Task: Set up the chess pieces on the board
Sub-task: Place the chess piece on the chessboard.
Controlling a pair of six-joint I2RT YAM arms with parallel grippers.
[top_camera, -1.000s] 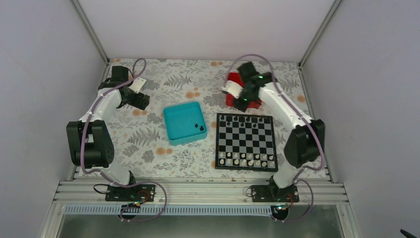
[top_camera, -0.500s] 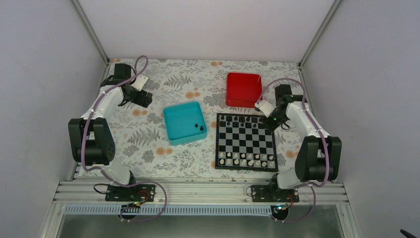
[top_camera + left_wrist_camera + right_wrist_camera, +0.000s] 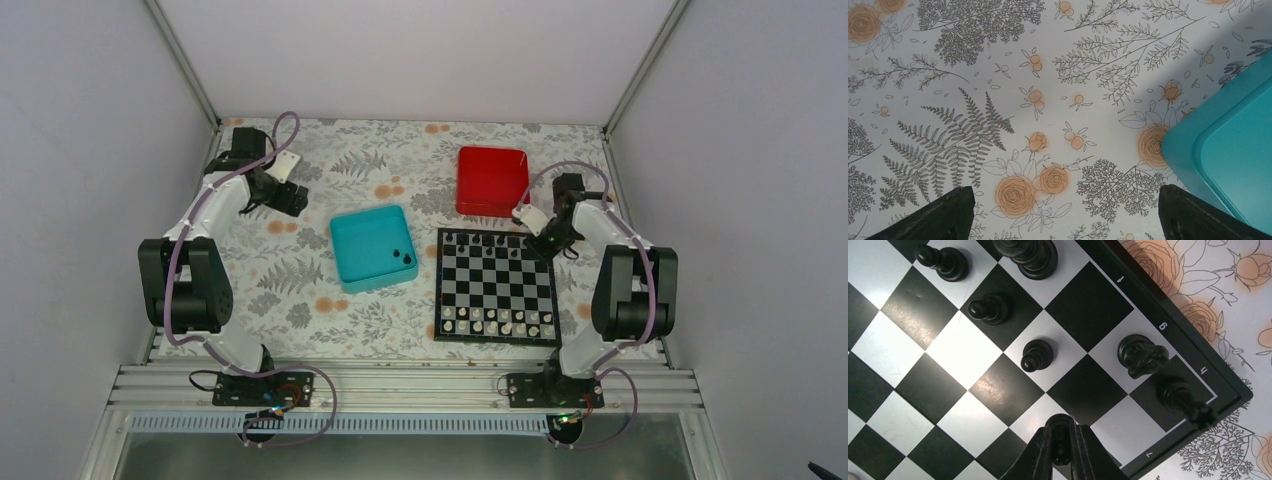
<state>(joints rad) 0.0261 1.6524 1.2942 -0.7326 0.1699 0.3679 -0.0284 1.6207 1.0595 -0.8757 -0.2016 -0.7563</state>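
Note:
The board [image 3: 497, 288] lies right of centre, with black chess pieces [image 3: 487, 241] on its far rows. My right gripper [image 3: 546, 244] hangs over the board's far right corner. In the right wrist view this gripper [image 3: 1061, 436] is shut on a small black chess piece [image 3: 1060, 423] just above a white square. Close by stand black pawns [image 3: 1035, 355] and a knight [image 3: 1140, 356]. Two more black pieces [image 3: 402, 253] lie in the teal tray [image 3: 360, 240]. My left gripper [image 3: 288, 199] is open over the flowered cloth at the far left, and between its fingers [image 3: 943, 215] there is nothing.
A red tray [image 3: 492, 180] sits behind the board, close to the right arm. White pieces [image 3: 495, 320] fill the board's near rows. In the left wrist view the teal tray's corner [image 3: 1228, 145] lies at the right. Grey walls close in the table.
My right arm swung from above the red tray down to the board's far right corner, holding the black piece. The left arm shifted slightly to the right.

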